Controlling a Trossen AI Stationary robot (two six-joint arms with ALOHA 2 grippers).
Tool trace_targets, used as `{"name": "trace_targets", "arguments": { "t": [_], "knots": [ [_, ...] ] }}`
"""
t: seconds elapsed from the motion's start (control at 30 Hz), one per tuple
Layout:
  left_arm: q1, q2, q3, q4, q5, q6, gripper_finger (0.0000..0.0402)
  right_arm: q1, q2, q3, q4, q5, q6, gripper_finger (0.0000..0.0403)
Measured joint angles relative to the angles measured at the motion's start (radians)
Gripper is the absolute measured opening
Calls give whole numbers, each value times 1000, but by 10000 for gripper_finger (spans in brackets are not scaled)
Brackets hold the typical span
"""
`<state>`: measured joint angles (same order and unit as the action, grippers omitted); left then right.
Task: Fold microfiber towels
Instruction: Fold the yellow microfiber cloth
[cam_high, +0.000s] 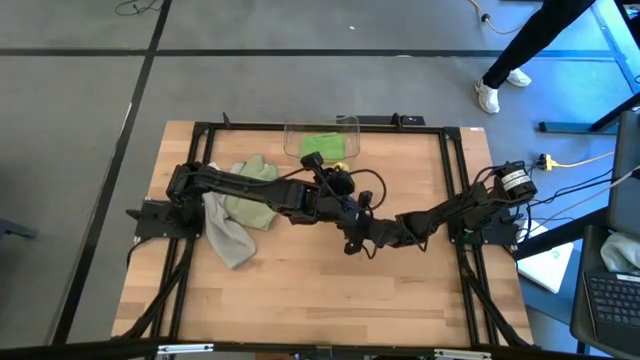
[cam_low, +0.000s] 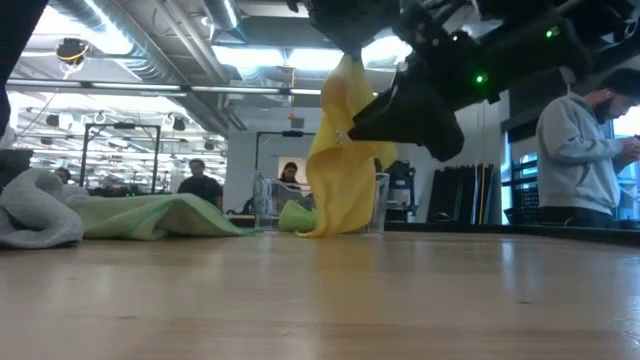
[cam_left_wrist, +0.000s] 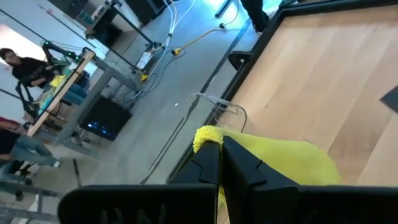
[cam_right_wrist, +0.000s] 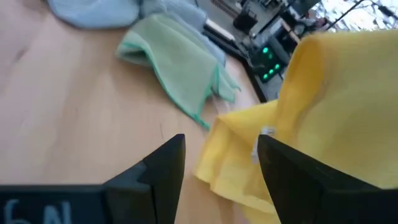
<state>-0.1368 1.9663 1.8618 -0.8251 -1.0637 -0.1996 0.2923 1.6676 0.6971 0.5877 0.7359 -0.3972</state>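
A yellow towel (cam_low: 338, 150) hangs from my left gripper (cam_left_wrist: 222, 144), which is shut on its top above the table's middle. Its lower end (cam_low: 318, 232) lies on the table in front of the clear bin (cam_high: 320, 135). My right gripper (cam_right_wrist: 221, 163) stands open and close beside the hanging towel (cam_right_wrist: 336, 93), well above the table; I cannot tell whether a finger brushes the cloth. In the high view the arms hide most of the yellow towel. A sage green towel (cam_high: 250, 197) and a grey towel (cam_high: 226, 236) lie crumpled at the left. My left gripper pinches a bunched bit of the yellow towel's upper edge (cam_left_wrist: 205, 133) between its two shut fingers. The cloth hangs slack below the fingers, and its bottom folds (cam_low: 318, 232) rest on the table.
A bright green towel (cam_high: 324, 146) lies inside the clear bin at the far edge. The black frame (cam_high: 452, 170) runs along the table's sides. Bare wood (cam_high: 330, 300) lies toward the near edge. People (cam_low: 580, 150) stand in the room beyond the table.
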Motion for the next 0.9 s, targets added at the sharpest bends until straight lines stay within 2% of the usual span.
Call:
{"name": "trace_targets", "arguments": {
  "t": [0.17, 0.3, 0.43, 0.57, 0.77, 0.9],
  "knots": [
    [0, 0, 0, -1, 0, -1, 0, 5, 0, 0, -2, 73, -1, 204],
    [-1, 0, 0, -2, 0, -1, 0, -6, 0, 0, -38, 76, 33, 204],
    [-1, 0, 0, -2, 0, -1, 0, -44, 13, 0, -60, -80, 170, 204],
    [-1, 0, 0, -10, 0, -1, 0, -77, 67, 0, -72, -115, 209, 204],
    [-4, 0, 0, -24, 0, -6, 0, -107, 125, 0, -109, -98, 284, 204],
    [-4, 0, 0, -29, 0, -7, 0, -112, 132, 0, -111, -18, 264, 204]
  ]
}}
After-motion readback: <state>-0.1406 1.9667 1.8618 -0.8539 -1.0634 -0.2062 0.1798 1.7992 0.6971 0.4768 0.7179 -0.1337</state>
